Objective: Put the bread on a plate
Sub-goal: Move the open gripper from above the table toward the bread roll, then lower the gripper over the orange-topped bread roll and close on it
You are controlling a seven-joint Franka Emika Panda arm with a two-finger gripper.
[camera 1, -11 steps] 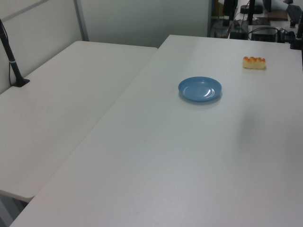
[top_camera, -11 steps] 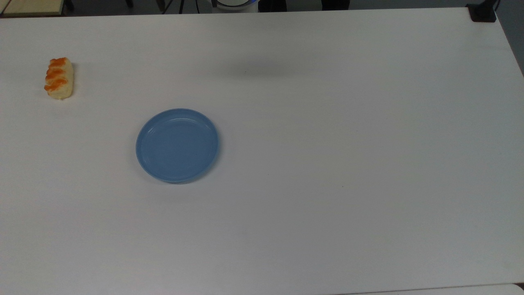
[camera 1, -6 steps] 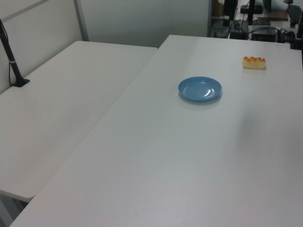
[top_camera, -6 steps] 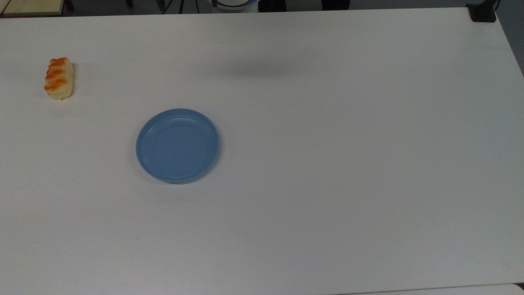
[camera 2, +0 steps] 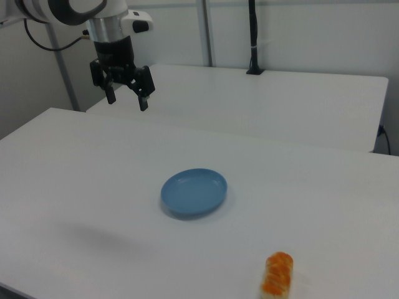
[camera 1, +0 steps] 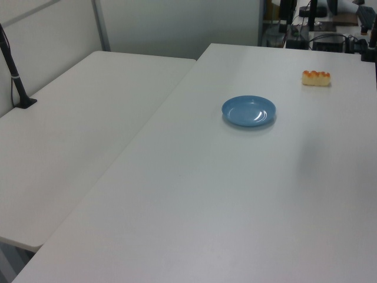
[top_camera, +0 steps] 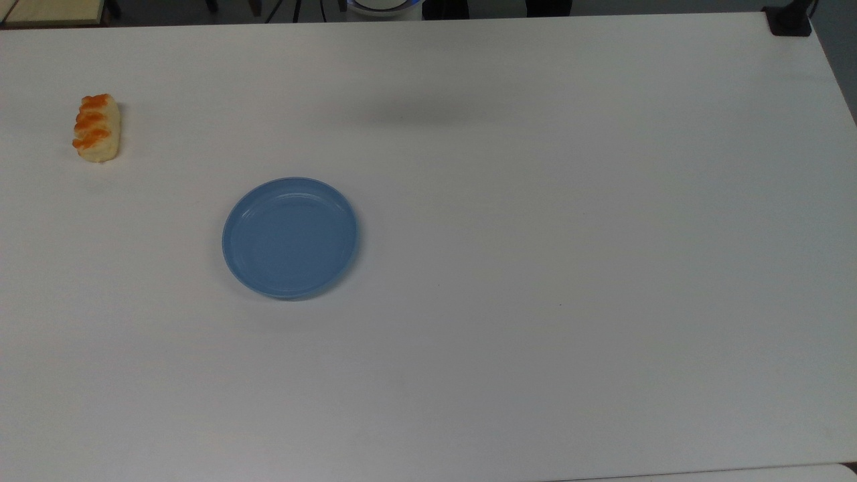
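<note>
Top view: bread (top_camera: pixel 97 128) is seen lying flat on the table (top_camera: pixel 535 201), near the table edge at the top view's left, toward the far corner. Plate (top_camera: pixel 290 237) is set well apart from it, further in from that edge, nothing on it. A soft shadow is cast on the table near the far edge. Arm is not seen here.

Left view: bread (camera 1: pixel 316 78) is found near the far edge of the table (camera 1: pixel 206 194); plate (camera 1: pixel 248 111) sits nearer the camera, apart from the bread. A second table (camera 1: pixel 76 135) is butted against the left view's left.

Right view: hand (camera 2: pixel 125 99) is held high above the table (camera 2: pixel 75 180), over its far edge, fingers spread wide, nothing gripped. Plate (camera 2: pixel 194 192) is mid-table; bread (camera 2: pixel 278 275) is near the front edge, untouched.
</note>
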